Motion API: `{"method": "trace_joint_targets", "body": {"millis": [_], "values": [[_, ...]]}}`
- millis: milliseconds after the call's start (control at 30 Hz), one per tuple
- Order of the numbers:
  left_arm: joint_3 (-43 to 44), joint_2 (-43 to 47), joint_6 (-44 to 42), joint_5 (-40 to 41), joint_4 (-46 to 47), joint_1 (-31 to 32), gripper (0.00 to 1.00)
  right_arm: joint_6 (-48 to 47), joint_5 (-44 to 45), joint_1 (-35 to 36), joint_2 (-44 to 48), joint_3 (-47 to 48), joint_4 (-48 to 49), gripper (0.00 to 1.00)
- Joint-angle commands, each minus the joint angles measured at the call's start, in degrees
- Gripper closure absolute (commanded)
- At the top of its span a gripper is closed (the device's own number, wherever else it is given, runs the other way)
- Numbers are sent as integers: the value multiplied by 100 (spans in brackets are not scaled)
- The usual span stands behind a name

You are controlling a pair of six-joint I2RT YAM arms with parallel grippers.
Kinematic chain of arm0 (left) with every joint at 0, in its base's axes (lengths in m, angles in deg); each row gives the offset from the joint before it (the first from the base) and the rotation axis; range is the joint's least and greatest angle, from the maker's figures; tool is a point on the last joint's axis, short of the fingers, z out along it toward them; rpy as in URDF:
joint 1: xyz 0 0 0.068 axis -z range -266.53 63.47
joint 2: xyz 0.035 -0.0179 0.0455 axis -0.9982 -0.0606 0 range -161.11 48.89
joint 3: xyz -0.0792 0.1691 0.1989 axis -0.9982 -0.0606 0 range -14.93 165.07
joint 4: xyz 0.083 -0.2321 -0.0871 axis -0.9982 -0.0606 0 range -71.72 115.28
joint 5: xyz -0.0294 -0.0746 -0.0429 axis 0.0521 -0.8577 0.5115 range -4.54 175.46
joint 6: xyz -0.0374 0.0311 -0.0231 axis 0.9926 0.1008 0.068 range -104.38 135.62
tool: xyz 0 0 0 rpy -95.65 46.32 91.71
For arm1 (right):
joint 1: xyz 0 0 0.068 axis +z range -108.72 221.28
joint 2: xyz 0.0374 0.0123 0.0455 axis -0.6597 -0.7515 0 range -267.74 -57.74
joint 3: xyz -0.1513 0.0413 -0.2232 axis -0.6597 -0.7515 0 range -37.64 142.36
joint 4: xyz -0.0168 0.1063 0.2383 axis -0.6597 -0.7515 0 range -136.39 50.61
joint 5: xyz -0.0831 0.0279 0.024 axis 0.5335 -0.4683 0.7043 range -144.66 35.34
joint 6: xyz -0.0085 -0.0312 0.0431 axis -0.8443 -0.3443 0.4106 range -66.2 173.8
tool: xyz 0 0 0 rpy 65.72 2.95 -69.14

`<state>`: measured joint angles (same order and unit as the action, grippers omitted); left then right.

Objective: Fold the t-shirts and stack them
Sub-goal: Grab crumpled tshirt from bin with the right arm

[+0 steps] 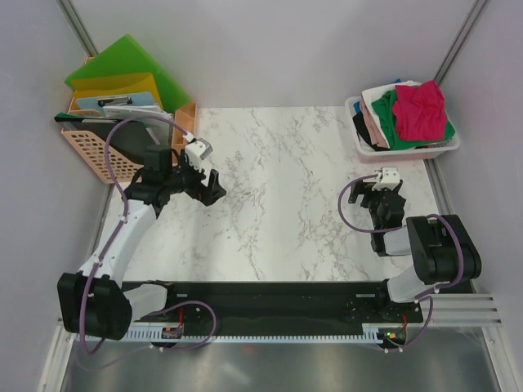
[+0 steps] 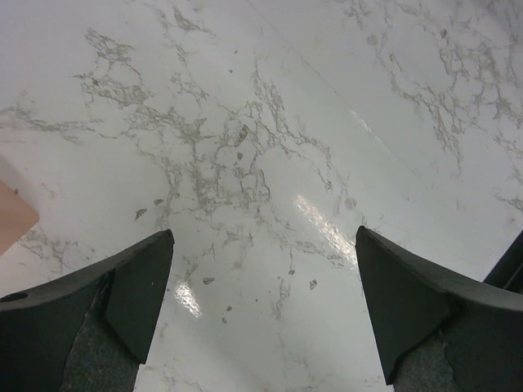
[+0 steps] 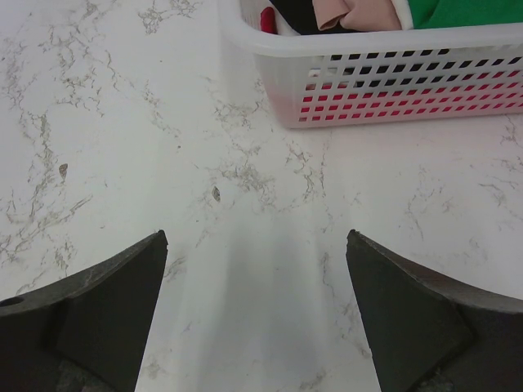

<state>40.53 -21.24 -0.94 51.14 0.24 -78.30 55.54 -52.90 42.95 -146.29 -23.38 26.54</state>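
Observation:
The t-shirts lie heaped in a white slotted basket [image 1: 406,152] at the back right of the marble table. A crimson-pink one [image 1: 421,110] is on top, over a green one [image 1: 391,124], with white, beige-pink and black cloth beside them. The right wrist view shows the basket wall [image 3: 392,82] with black [image 3: 298,12], beige-pink [image 3: 359,10] and green [image 3: 466,10] cloth above it. My right gripper [image 1: 374,189] [image 3: 256,241] is open and empty, just short of the basket. My left gripper [image 1: 208,184] [image 2: 263,245] hangs open over bare marble at the left, holding nothing.
A peach basket [image 1: 98,155] stands at the back left with a green folder [image 1: 122,65], a yellow folder [image 1: 122,85] and other items in it; its corner [image 2: 12,216] shows in the left wrist view. Grey walls enclose the table on three sides.

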Motion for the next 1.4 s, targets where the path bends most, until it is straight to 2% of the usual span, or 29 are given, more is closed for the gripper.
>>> {"method": "trace_joint_targets", "body": {"millis": [0,100,167,233,367,467,500,667,933,1100,1300,1367], "values": [[-272,544,477,712,955,3,0,64,-35,9,40,-11,192,2],[-133,518,741,1496,1106,3,0,72,-35,17,40,-2,192,2],[-80,491,864,1665,1132,3,0,72,-35,9,49,6,192,2],[-123,552,952,1500,1255,3,0,64,-27,9,49,-2,192,2],[-211,571,1137,543,1247,38,0,55,-27,9,40,-2,192,2],[-334,579,971,830,1256,231,0,64,-27,9,49,-2,192,2],[-395,571,927,1153,1273,267,0,72,-27,17,40,-2,192,2],[-606,658,610,1525,1282,276,0,64,-35,9,40,-2,192,2],[-1213,1203,847,1270,1738,267,0,64,-27,9,31,-2,192,2],[-1265,704,435,1972,1625,136,0,64,-35,9,49,-2,192,2],[-1319,-113,347,2166,2240,-102,0,72,-35,17,49,-2,192,2],[-1371,-369,232,2525,2275,-128,0,64,-35,17,40,-2,175,2]]}}
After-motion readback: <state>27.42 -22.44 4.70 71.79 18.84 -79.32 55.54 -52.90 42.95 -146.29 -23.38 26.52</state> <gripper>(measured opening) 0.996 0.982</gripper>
